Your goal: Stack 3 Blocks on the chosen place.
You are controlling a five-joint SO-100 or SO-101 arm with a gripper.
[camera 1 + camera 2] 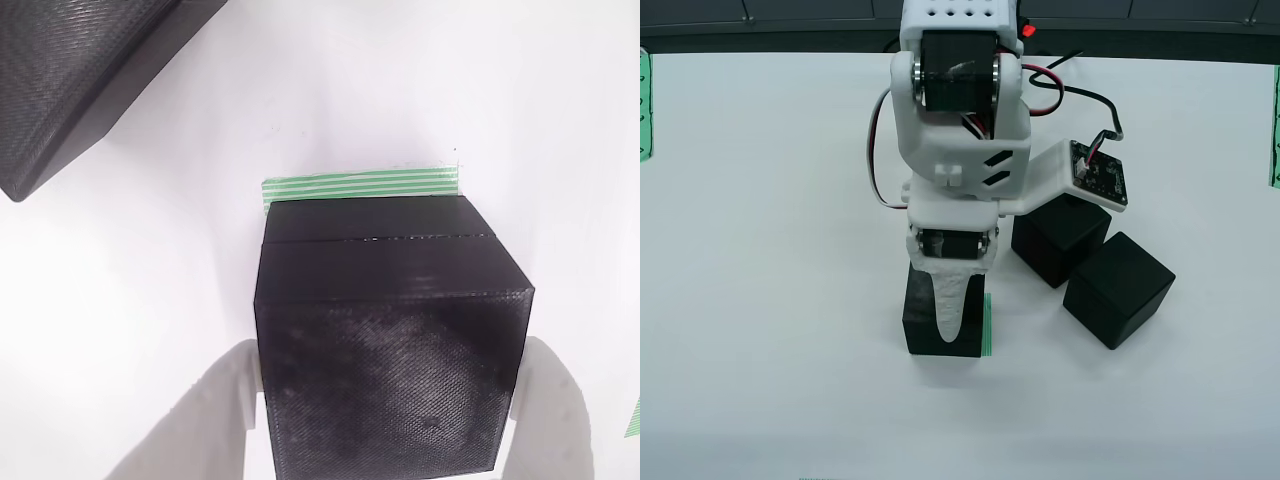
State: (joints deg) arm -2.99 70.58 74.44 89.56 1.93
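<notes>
Plain white tabletop point(760, 250) all around, with a dark strip running along the far edge in the view from the front.

The white two-finger gripper point(950, 310) points straight down, and its two pale fingers point(215, 420) sit either side of a matte black cube with a fine mesh texture point(385, 340). In the view that rides on the gripper the jaws are spread just as wide as the cube and pressed against its left and right faces, so it's clamped on that block. A thin seam line runs across one of the cube's side faces, side to side in that view. Being a cube, it has no real long axis, and it sits square to the fingers.

The held cube is on the flat square patch of green-and-white stripes point(360, 185). Whether it's fully resting or just barely above, I can't tell. Stripes peek out past its far edge in the gripper view and along its right side from the front.

The other two black mesh cubes sit to the right in the front view, touching each other: the nearer-to-arm cube point(1055, 240) partly under the camera board point(1098, 172), and the outer cube point(1118, 288) turned at an angle.
</notes>
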